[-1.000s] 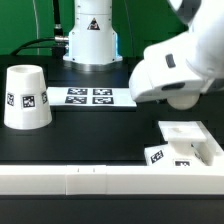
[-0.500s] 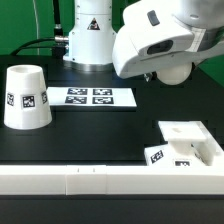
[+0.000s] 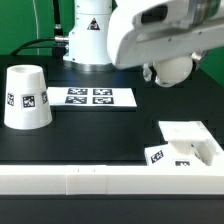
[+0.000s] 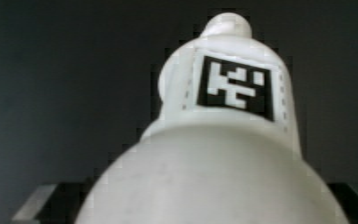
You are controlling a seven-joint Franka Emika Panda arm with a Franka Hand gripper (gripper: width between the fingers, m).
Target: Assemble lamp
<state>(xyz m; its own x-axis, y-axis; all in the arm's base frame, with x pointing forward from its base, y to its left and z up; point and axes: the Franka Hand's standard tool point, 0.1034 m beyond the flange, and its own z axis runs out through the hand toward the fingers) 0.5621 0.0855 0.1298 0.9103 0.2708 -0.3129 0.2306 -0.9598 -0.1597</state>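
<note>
My gripper [image 3: 168, 62] hangs at the upper right of the exterior view, shut on the white ball-shaped bulb [image 3: 171, 70], which it holds in the air above the table. In the wrist view the bulb [image 4: 220, 140] fills the picture, with its short neck and a square tag [image 4: 240, 84] pointing away from the gripper [image 4: 194, 208]. The flat square base [image 3: 192, 146] lies at the front right, below the bulb and apart from it. The tapered shade [image 3: 26, 97] stands at the exterior view's left with its wide end down.
The marker board [image 3: 93, 97] lies flat at the middle back, beside the arm's pedestal [image 3: 90, 40]. A long white rail [image 3: 90, 181] runs along the front edge. The table top is black.
The arm has risen and moved toward the exterior view's left, away from the base, carrying the bulb. The shade and base have not moved.
</note>
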